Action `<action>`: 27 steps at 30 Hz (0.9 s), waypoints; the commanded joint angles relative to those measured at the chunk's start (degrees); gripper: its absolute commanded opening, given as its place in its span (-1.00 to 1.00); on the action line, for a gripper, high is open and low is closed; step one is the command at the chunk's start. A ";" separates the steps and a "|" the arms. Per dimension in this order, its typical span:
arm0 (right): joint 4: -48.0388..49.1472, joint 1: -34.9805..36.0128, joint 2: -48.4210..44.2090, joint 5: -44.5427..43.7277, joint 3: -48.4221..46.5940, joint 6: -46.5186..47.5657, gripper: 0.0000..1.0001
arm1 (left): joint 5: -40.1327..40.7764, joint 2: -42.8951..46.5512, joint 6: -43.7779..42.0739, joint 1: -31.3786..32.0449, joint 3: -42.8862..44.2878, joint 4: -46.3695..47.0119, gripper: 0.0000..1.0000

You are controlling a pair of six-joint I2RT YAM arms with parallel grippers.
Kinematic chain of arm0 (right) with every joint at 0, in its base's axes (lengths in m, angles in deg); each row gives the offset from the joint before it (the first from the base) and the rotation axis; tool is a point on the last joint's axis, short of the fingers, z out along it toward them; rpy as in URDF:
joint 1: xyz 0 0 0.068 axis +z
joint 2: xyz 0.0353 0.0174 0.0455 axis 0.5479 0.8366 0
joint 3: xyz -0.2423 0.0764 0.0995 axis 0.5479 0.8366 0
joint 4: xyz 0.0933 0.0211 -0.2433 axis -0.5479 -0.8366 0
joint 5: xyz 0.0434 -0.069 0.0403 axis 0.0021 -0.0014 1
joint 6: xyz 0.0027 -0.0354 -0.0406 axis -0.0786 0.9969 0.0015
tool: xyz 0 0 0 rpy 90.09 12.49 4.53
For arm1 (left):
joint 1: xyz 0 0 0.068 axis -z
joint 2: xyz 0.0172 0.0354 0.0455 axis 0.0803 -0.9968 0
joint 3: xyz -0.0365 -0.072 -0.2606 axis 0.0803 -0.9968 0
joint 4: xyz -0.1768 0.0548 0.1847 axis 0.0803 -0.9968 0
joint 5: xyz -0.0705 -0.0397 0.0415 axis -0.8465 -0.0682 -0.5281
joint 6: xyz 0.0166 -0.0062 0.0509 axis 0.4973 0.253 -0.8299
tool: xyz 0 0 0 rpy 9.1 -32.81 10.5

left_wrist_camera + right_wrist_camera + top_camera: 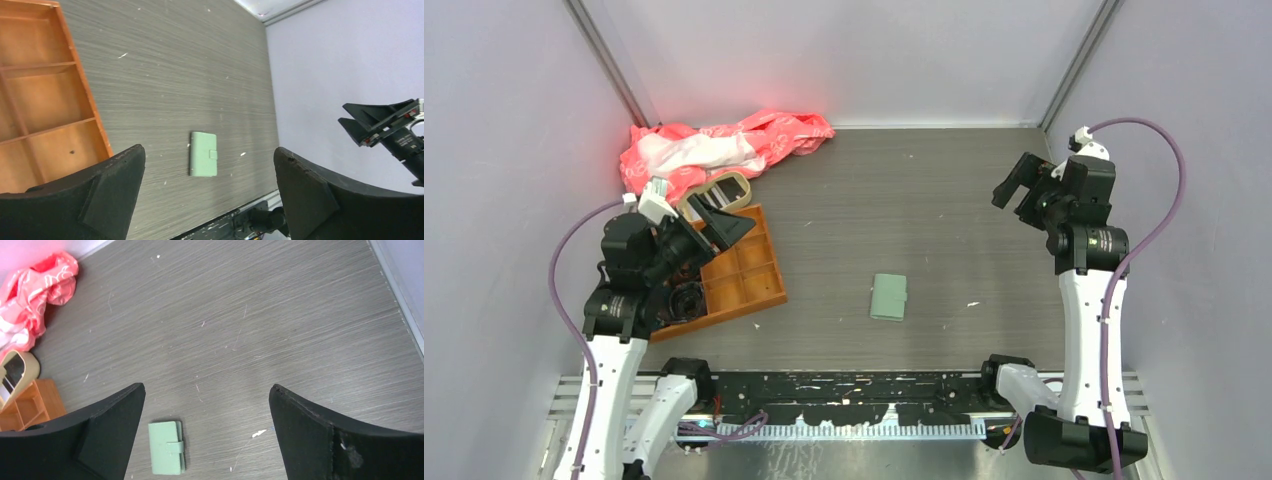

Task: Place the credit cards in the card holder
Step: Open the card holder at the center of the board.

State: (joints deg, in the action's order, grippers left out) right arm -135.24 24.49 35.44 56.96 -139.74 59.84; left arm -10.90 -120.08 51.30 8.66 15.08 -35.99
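Observation:
The card holder (889, 296) is a small sage-green wallet, folded shut with its tab closed, flat on the table in the middle front. It also shows in the left wrist view (204, 154) and the right wrist view (167, 447). My left gripper (729, 227) is open and empty, raised above the orange tray, well left of the wallet (208, 149). My right gripper (1020, 190) is open and empty, raised at the far right (206, 386). Dark and pale flat pieces that look like the credit cards (716, 193) lie in a beige tray; I cannot make them out clearly.
An orange compartment tray (746, 272) lies at the left, its cells bare in the left wrist view (40, 100). The beige round-cornered tray (742, 183) sits behind it, also in the right wrist view (30, 363). A crumpled pink and white bag (714, 145) lies at the back left.

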 commanded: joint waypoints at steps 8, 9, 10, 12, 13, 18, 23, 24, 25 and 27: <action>3.30 -0.25 -1.79 8.98 -1.41 -0.15 0.99 | -8.91 3.58 5.32 -1.10 -3.75 9.81 0.99; 3.72 -0.25 -1.84 14.05 -0.76 1.80 0.99 | -9.06 4.02 5.41 -1.09 -4.17 9.85 0.99; 3.76 -0.22 -1.83 19.39 -0.47 5.14 0.99 | -9.25 4.35 5.55 -1.09 -4.49 9.98 0.98; 2.90 -0.19 -1.52 32.43 0.53 11.36 0.99 | -9.88 4.64 5.75 -1.18 -4.96 10.23 0.98; 1.71 -0.21 -1.31 36.97 0.98 14.18 0.99 | -10.44 4.59 5.91 -1.16 -5.19 10.40 0.97; -1.10 -0.23 0.07 50.97 5.78 22.10 0.99 | -14.41 2.99 4.85 -0.29 -6.58 9.99 0.87; -6.07 0.21 2.55 54.80 8.13 34.20 0.99 | 4.56 -0.21 -4.71 19.70 -3.11 -1.20 0.83; -6.55 0.66 2.72 53.23 8.47 35.93 0.99 | 9.26 -1.12 -5.01 24.78 -3.02 -1.97 0.81; -7.49 1.34 2.90 51.47 8.53 37.96 0.99 | 13.22 -2.25 -5.16 29.22 -3.03 -2.22 0.79; -8.36 2.73 3.21 47.59 8.72 40.55 0.99 | 19.49 -4.69 -5.00 36.34 -3.02 -1.94 0.79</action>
State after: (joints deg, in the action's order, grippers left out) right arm -141.19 25.26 39.01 105.70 -130.71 90.25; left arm -7.67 -121.67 49.99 33.99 9.53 -35.55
